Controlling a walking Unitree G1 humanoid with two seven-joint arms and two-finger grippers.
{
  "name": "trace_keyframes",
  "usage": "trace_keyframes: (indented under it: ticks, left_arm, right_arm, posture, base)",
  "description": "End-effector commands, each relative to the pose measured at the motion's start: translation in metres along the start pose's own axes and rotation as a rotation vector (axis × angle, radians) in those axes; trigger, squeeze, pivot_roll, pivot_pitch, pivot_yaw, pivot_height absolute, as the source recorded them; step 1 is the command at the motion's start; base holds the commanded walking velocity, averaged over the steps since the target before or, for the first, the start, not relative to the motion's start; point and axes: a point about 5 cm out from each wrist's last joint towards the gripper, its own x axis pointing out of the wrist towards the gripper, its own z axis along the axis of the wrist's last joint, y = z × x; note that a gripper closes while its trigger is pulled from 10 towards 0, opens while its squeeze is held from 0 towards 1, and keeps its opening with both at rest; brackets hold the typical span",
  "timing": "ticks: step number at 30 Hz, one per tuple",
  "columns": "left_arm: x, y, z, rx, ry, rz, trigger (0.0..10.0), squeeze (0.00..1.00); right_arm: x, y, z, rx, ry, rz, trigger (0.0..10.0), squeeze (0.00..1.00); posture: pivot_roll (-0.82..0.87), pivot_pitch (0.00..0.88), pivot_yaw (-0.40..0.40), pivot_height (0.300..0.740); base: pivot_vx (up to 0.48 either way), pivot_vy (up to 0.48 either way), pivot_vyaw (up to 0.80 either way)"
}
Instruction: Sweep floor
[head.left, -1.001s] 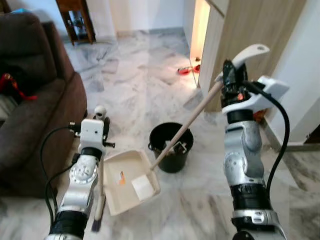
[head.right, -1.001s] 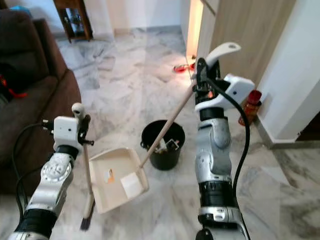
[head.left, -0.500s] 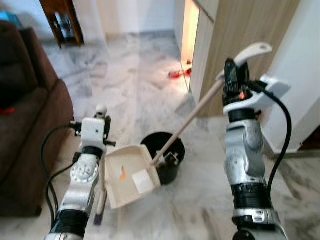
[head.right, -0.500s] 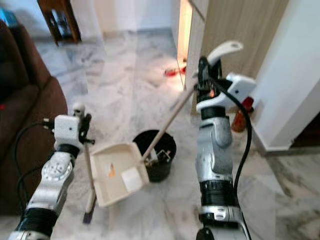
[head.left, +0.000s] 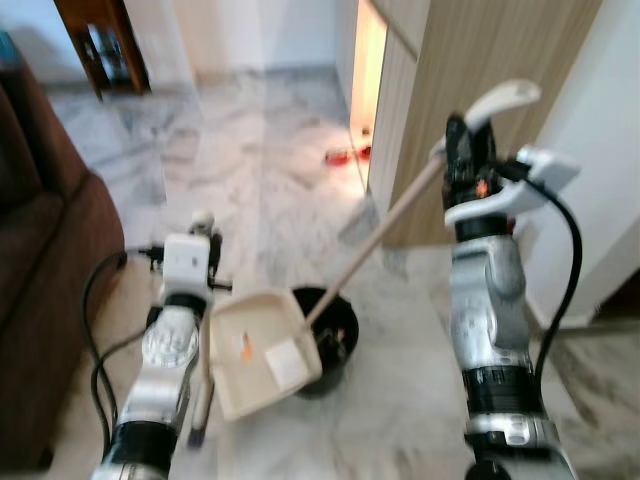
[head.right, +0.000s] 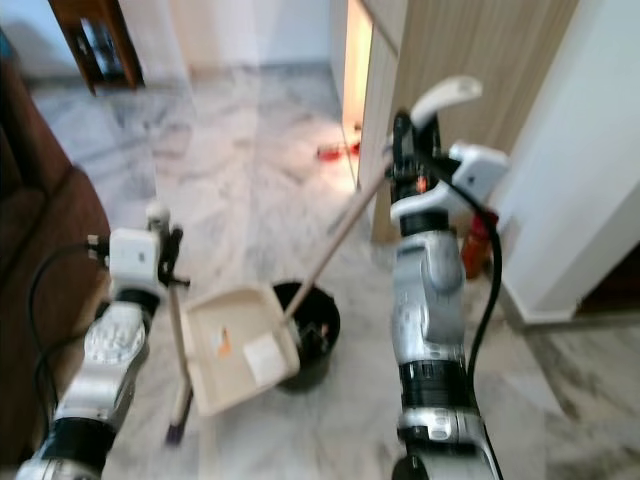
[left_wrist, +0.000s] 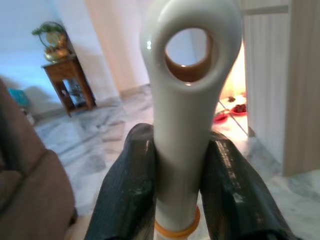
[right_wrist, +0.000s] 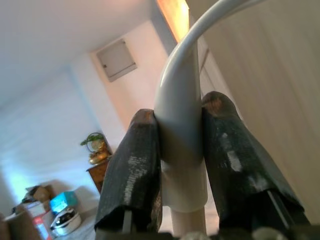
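Right gripper's fingers (right_wrist: 135, 170) clamp the long-handled cream plastic dustpan (head.left: 262, 352), tilted at the round black bin (head.left: 328, 340); left gripper (left_wrist: 182, 185) pinches the white-handled broom (left_wrist: 187, 100).

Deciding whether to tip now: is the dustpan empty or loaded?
Loaded. The dustpan, held beside the black bin by the right gripper, carries a white paper piece and an orange scrap.

No legible text, labels, brands or numbers on anything in view.
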Motion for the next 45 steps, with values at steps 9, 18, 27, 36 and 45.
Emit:
trace_keyframes:
  ticks: [9, 18, 27, 36, 45]
  left_arm:
    - [0.007, 0.000, 0.014, 0.001, -0.059, -0.003, 10.0, 0.00]
    - [0.007, -0.001, 0.014, -0.003, -0.059, 0.000, 10.0, 0.00]
    - [0.006, 0.000, 0.015, -0.008, -0.071, 0.010, 10.0, 0.00]
    - [0.005, -0.002, 0.015, -0.012, -0.072, 0.003, 10.0, 0.00]
    - [0.004, -0.003, 0.015, -0.015, -0.078, -0.001, 10.0, 0.00]
  right_arm:
    - [0.007, 0.008, 0.010, 0.029, -0.057, 0.018, 10.0, 0.00]
    - [0.009, 0.007, 0.013, 0.019, -0.065, 0.019, 10.0, 0.00]
    - [0.010, 0.009, 0.019, -0.021, -0.088, 0.046, 10.0, 0.00]
    - [0.009, 0.029, 0.026, -0.128, -0.151, 0.172, 10.0, 0.00]
    - [0.010, 0.059, 0.037, -0.319, -0.254, 0.357, 10.0, 0.00]
  posture:
    - [0.08, 0.019, 0.036, 0.740]
    - [0.08, 0.027, 0.033, 0.740]
    - [0.07, 0.043, 0.034, 0.740]
    - [0.07, 0.044, 0.036, 0.740]
    - [0.07, 0.030, 0.037, 0.740]
  base:
    - [0.409, 0.000, 0.00]
    - [0.407, 0.000, 0.00]
    - [0.166, 0.000, 0.00]
    - [0.000, 0.000, 0.00]
    - [0.000, 0.000, 0.00]
